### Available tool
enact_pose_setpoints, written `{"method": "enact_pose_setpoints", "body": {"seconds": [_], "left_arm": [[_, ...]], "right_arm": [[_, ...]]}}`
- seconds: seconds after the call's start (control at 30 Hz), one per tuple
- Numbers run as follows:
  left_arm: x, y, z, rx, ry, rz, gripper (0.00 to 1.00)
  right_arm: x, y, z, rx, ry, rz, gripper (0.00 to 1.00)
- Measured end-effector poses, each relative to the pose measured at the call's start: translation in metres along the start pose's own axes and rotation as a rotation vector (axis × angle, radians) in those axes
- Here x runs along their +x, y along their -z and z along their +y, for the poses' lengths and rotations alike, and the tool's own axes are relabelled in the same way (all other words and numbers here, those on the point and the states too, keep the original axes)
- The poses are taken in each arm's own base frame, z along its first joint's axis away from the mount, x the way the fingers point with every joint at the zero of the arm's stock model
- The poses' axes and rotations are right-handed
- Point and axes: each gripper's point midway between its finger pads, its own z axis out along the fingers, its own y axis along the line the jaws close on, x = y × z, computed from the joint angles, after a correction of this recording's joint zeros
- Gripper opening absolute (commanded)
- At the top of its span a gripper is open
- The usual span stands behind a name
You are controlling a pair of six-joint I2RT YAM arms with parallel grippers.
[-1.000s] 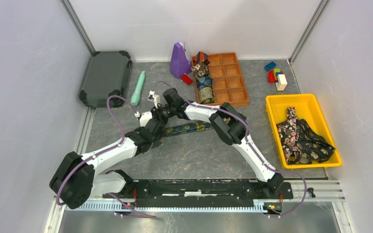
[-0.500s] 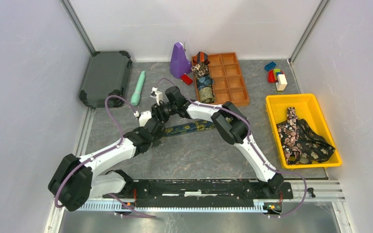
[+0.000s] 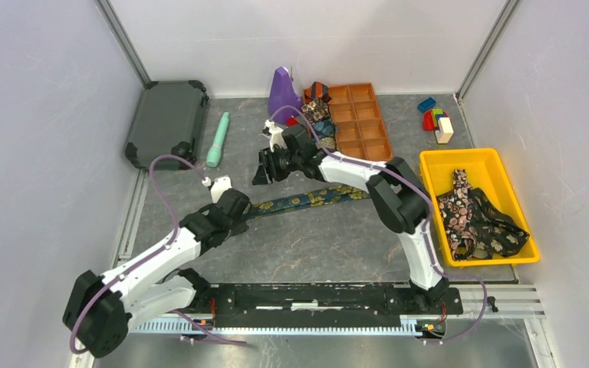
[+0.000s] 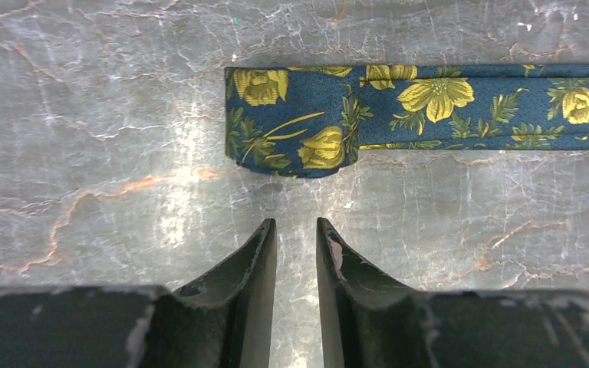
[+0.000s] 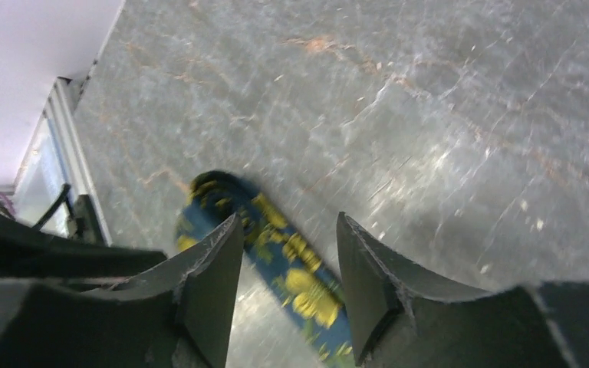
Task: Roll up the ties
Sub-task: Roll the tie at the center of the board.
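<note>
A navy-gold tie (image 3: 310, 199) lies flat across the table's middle, its left end folded over into a small start of a roll (image 4: 291, 126). My left gripper (image 3: 238, 205) sits just before that end, apart from it; in the left wrist view (image 4: 297, 222) its jaws stand narrowly apart and empty. My right gripper (image 3: 264, 170) hovers above and behind the tie's left part, open and empty (image 5: 287, 217), with the tie (image 5: 291, 257) blurred below. Rolled ties (image 3: 320, 123) fill the orange tray's left column. Loose black-pink ties (image 3: 475, 218) lie in the yellow bin.
The orange divided tray (image 3: 364, 126) stands at the back, a purple object (image 3: 282, 96) beside it. A mint-green stick (image 3: 218, 139) and a dark grey case (image 3: 166, 123) lie back left. Toy blocks (image 3: 435, 119) sit back right. The yellow bin (image 3: 429, 165) is at the right.
Both grippers left the tie's left end. My right gripper lifted and moved back and right; my left gripper lifted slightly. The tie's folded end now lies uncovered.
</note>
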Motion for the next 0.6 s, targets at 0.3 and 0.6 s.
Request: {"method": "enact_pose_setpoints", "body": {"seconds": [0.3,0.6], "left_arm": [[-0.039,0.035,0.012,-0.026,0.047,-0.109,0.48],[-0.057,0.037,0.040,-0.104,0.149,-0.143,0.52]], "right_arm": [[-0.016,0.031,0.079,-0.044,0.060,-0.106,0.37],[0.028,-0.003,0.114,-0.097,0.040,-0.010,0.26]]}}
